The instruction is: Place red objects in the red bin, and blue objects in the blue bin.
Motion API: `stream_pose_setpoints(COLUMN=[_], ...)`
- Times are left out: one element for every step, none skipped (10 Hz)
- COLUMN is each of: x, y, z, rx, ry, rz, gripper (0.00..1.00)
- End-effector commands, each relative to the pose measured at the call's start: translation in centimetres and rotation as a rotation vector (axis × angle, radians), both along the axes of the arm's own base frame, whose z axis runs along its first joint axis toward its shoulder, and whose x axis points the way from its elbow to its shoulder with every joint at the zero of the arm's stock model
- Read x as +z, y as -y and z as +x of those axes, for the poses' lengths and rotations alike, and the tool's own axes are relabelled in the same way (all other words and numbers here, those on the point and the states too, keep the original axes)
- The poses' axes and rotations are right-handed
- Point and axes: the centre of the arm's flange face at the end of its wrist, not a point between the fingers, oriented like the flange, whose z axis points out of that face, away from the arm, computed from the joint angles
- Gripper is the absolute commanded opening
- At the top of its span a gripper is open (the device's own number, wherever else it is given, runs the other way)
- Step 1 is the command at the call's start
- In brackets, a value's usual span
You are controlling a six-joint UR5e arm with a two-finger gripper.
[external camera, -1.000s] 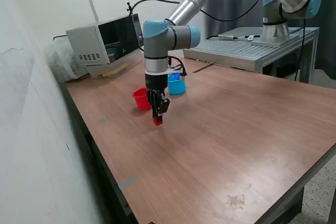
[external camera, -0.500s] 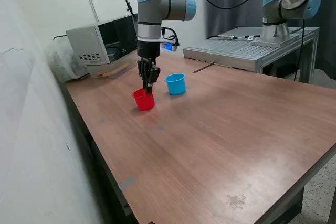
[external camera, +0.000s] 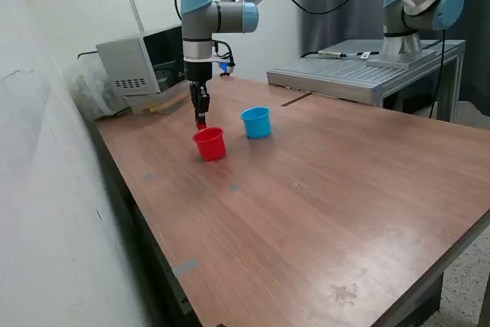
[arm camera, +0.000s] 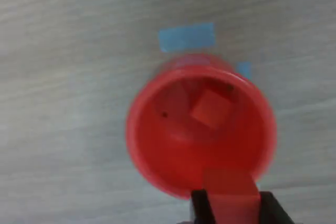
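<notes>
The red bin (external camera: 210, 144) stands on the wooden table (external camera: 321, 212), with the blue bin (external camera: 256, 122) just to the exterior view's right of it. My gripper (external camera: 200, 120) hangs a little above the red bin's far rim, shut on a red cube (arm camera: 230, 188). In the wrist view the red bin (arm camera: 157, 145) is seen from above, and another red cube (arm camera: 210, 108) lies on its bottom. The held cube sits between my dark fingertips (arm camera: 200, 206) over the bin's rim. The blue objects are out of view.
A grey box-shaped device (external camera: 142, 63) stands at the table's far left corner against the wall. A grey metal platform (external camera: 360, 74) carries the arm's base at the far right. Small blue tape patches (arm camera: 186, 36) lie on the table beside the red bin.
My gripper rose from the table with the red cube and moved back and to the exterior view's left. It went over the red bin and now hangs above its far rim.
</notes>
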Motion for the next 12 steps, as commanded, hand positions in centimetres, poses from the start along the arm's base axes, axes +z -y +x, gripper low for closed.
stream_pose_setpoints(x=[-1.1, -1.2, -1.2, -1.4, -1.5, -1.5, -1.5, -1.4, -1.6, -1.4, -0.3, 2.2], y=[-0.8, -0.7, -0.7, -0.7, -0.7, -0.7, -0.7, -0.7, -0.6, -0.2, 0.7, 2.0], z=[0.6, 0.7, 0.7, 0.8, 0.9, 0.9, 0.9, 0.9, 1.0, 1.4, 2.2, 3.9], rx=[-0.001, -0.001, -0.001, -0.001, 0.0, 0.0, 0.0, 0.0, 0.003, 0.006, 0.014, 0.023], ry=[0.023, 0.026, 0.027, 0.03, 0.032, 0.032, 0.034, 0.034, 0.041, 0.065, 0.065, 0.056], rz=[-0.005, -0.006, -0.006, -0.007, -0.007, -0.007, -0.007, -0.007, -0.007, -0.013, -0.013, -0.012], gripper=[0.0, 0.0, 0.0, 0.0, 1.0, 1.0, 1.0, 1.0, 1.0, 1.0, 1.0, 1.0])
